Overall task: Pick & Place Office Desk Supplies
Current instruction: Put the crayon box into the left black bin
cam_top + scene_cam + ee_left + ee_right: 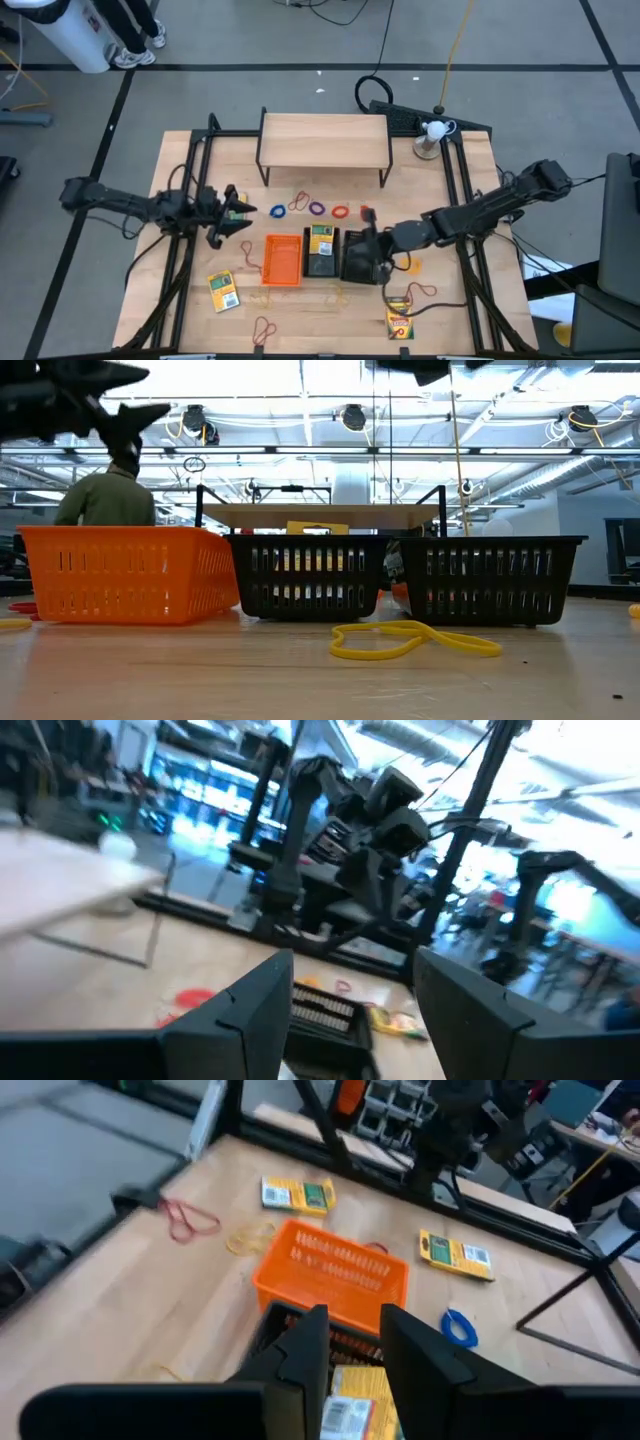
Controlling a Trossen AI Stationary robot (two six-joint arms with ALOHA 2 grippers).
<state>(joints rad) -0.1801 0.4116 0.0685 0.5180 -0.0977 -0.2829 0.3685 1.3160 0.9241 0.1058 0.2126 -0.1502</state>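
- My right gripper (350, 1342) hangs high over the black trays, above the right black tray (360, 268) and looking across the middle black tray (321, 266). Its fingers stand partly apart, and I see nothing between them.
- One crayon box (352, 1405) leans on the back rim of the middle black tray, well under the fingertips. The orange tray (335, 1270) sits next in the row and looks empty.
- I judge the step in hand to be work at this boxed tray, either finishing a drop or starting a lift. Either way I want the fingers clear of the mesh walls, so I stay high as I move sideways.
- One loose item on my right side is the crayon box (400, 322) at the table's front edge, with a red rubber band (422, 292) lying beside it. I would come down square on the box's short sides and keep off that loop.
- The left gripper (236, 213) waits behind the orange tray, half open and empty. The blue band (278, 211) lies just beside it, an easy reach.
- The bands are thin and flat, so I would press the fingertips to the wood before closing.
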